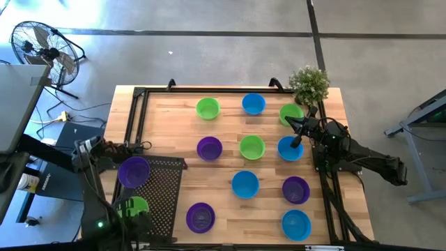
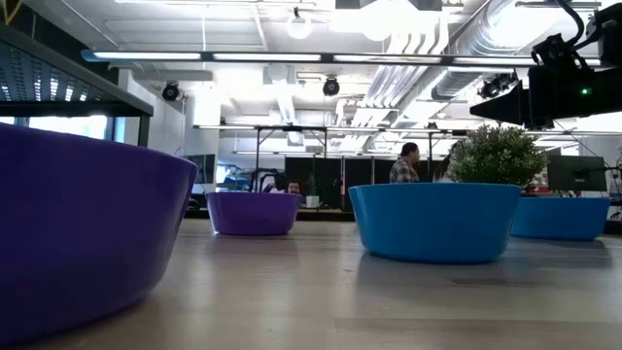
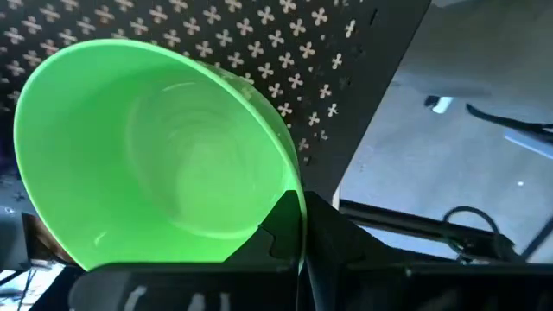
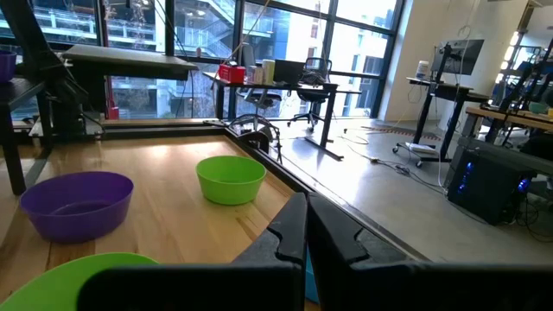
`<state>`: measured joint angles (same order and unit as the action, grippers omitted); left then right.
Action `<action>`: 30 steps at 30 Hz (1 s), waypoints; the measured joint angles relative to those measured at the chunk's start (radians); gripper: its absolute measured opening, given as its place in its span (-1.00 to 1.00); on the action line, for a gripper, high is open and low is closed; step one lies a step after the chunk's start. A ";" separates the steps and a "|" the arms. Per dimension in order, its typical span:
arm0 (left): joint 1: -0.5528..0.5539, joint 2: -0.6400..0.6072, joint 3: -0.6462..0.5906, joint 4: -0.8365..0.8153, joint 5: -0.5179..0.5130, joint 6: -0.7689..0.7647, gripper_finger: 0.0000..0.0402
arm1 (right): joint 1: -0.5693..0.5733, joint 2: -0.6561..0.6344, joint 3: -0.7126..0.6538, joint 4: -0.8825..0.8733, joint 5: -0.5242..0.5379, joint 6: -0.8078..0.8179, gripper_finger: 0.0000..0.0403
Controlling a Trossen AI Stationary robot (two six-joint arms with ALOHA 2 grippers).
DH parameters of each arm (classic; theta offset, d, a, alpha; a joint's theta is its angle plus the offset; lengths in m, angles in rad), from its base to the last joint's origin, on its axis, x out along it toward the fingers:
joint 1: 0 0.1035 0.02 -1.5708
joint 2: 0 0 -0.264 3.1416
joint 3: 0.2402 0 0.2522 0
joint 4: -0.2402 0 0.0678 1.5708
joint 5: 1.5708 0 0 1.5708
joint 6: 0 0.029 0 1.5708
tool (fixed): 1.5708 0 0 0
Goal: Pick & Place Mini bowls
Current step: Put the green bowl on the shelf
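Note:
Several purple, green and blue mini bowls stand on their bases on the wooden table [image 1: 174, 125], among them a purple one [image 1: 209, 148] and a blue one [image 1: 245, 184]. At the near left, my left gripper [image 3: 300, 226] is shut on a green mini bowl [image 1: 132, 207] over a black perforated plate [image 1: 164, 188]. Another purple mini bowl [image 1: 134, 171] sits on that plate's far left part. My right gripper [image 1: 293, 125] waits shut and level at the table's far right, over a blue bowl [image 1: 290, 149]. My left gripper pinches the green bowl's wall at the rim [image 3: 289, 186] between its two fingers, coming from above and pointing down. The bowl hangs tilted beside the fingers, its hollow turned toward the wrist camera, above the perforated plate [image 3: 259, 43].
A small potted plant [image 1: 309, 84] stands at the far right corner. A black frame rail [image 1: 136, 118] runs along the table's left and far edges. A fan [image 1: 42, 49] stands on the floor beyond the far left; people sit in the room behind [image 2: 403, 163].

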<state>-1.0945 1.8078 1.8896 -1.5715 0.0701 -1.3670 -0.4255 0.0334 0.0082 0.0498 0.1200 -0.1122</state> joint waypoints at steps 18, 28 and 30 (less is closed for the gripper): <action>-0.019 0.062 -0.007 -0.002 -0.003 -0.004 -1.00 | 0.000 0.000 0.000 0.000 0.000 0.000 -1.00; -0.019 0.062 -0.008 0.000 0.023 -0.044 -1.00 | 0.000 0.000 0.000 0.000 0.000 0.000 -1.00; -0.019 0.062 -0.008 -0.001 0.030 -0.053 -1.00 | 0.000 0.000 0.000 0.000 0.000 0.000 -1.00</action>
<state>-1.1133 1.8702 1.8820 -1.5722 0.0997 -1.4197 -0.4253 0.0333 0.0082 0.0498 0.1203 -0.1121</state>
